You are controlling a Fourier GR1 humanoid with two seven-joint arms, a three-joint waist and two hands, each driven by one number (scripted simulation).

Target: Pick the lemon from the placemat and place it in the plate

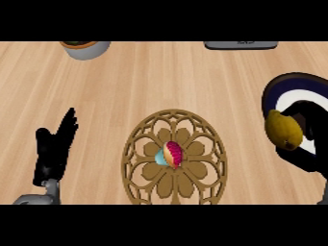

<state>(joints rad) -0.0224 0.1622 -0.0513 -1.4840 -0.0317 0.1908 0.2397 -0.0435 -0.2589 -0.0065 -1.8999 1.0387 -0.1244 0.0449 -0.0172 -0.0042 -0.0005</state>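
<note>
Yellow lemon (284, 129) gripped in curled right hand (322, 144) over plate (294, 86) rim; left hand (53, 149) rests open.

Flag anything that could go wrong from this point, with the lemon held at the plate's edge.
1. The right hand holds the lemon over the plate's near rim, not its middle; released here, it might roll onto the counter.
2. The hand hides much of the plate, so judging the drop spot is hard.
3. Pulling back low could brush the small colourful object on the placemat.
</note>
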